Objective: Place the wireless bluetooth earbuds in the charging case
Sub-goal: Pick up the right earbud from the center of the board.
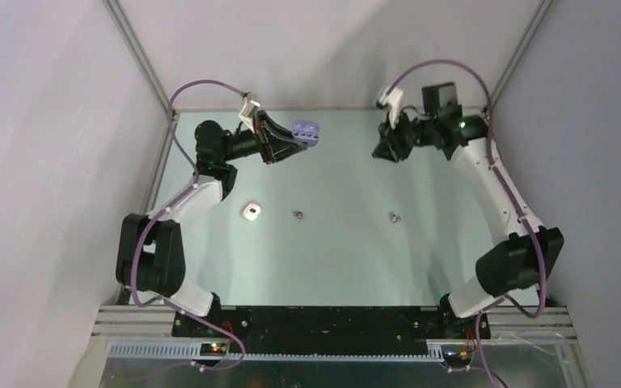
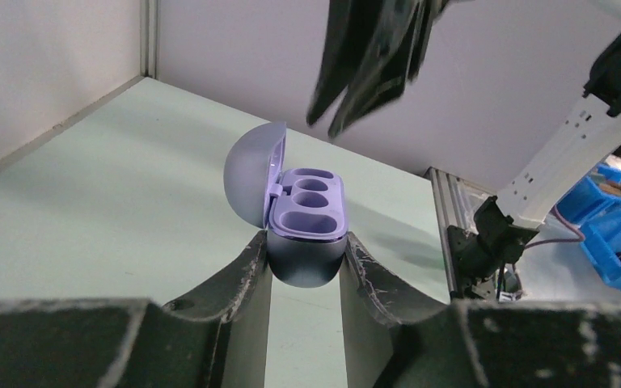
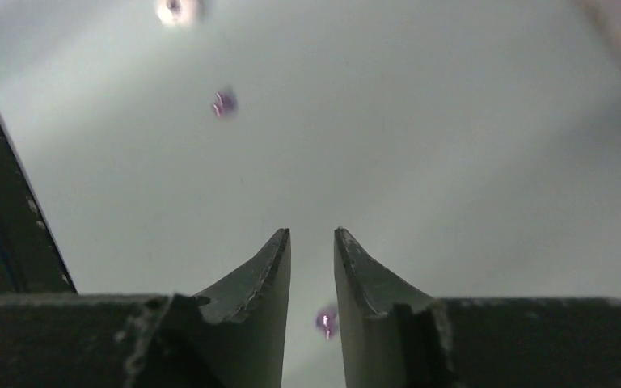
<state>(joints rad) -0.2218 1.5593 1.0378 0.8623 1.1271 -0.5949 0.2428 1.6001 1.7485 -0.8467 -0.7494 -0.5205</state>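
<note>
Looking down from the top camera, the left tool [image 2: 306, 237] is clamped on the purple charging case [image 1: 305, 132] and holds it up in the air over the far left part of the surface [image 1: 340, 259]. The left wrist camera shows the case pinched by its rounded bottom between both fingers [image 2: 242, 275]. Its lid [image 2: 252, 184] is flipped open to the left, and both wells in the tray are empty.

The right tool [image 3: 312, 234] hangs over the far right side, well apart from the case, and its blurry fingertips poke into the top of the left wrist view. Its jaws stand slightly apart with a narrow gap. Nothing's pinched in there, you just see surface through it.

Both purple earbuds lie loose on the surface. The left purple earbud [image 1: 297, 214] is near the middle. The right purple earbud [image 1: 394, 217] is further right, closer to the arm bases than the right tool, and the right wrist camera catches it through the gap between the fingers. A small white case [image 1: 251, 212] sits on the surface near the left purple earbud, on its left side.
</note>
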